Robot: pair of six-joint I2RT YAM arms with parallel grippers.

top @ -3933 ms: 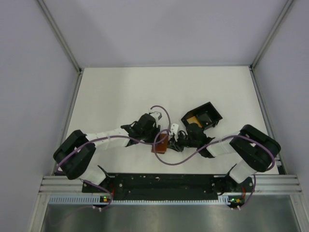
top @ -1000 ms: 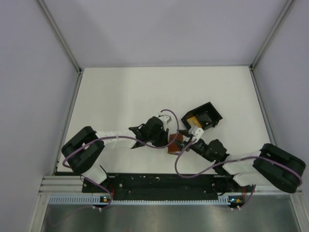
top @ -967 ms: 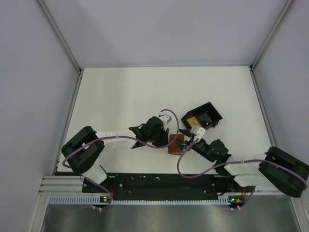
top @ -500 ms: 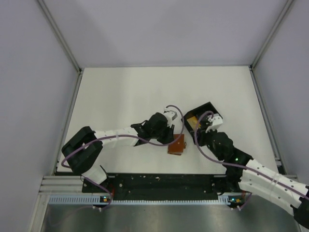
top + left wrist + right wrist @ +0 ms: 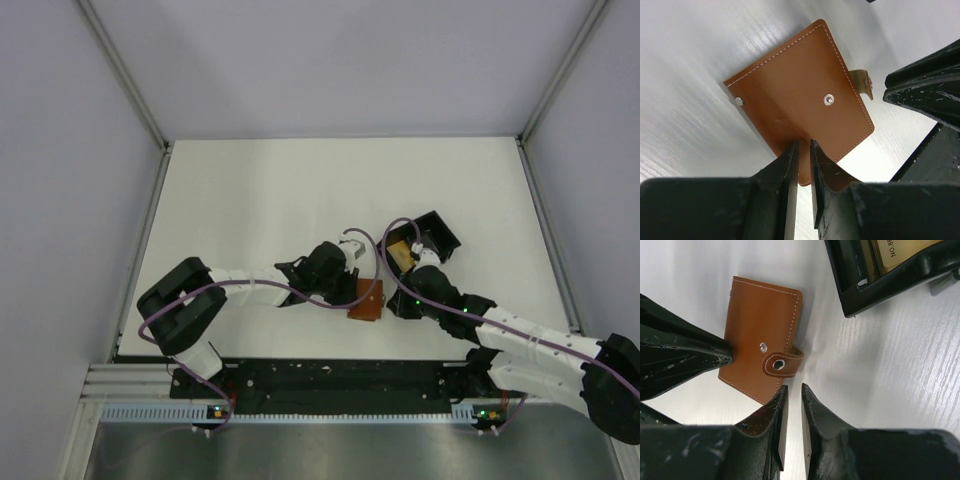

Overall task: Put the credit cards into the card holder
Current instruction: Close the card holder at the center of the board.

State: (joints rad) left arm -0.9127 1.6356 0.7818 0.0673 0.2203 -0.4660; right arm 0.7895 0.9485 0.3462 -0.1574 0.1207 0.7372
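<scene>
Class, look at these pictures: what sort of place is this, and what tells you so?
Probably a robot test cell in a lab: a left arm and right arm bolted to a rail, a white table closed in by plain walls, and a brown card holder set out for handling.

The wallet point(image 5: 367, 300) has slid right from where we saw it a few seconds back, and the left gripper point(image 5: 801, 145) has gone along with it. The right gripper point(image 5: 792, 387) swung out and went up to the box point(image 5: 443, 230). Now it's back down beside the wallet, jaws narrowed to a slit.
</scene>
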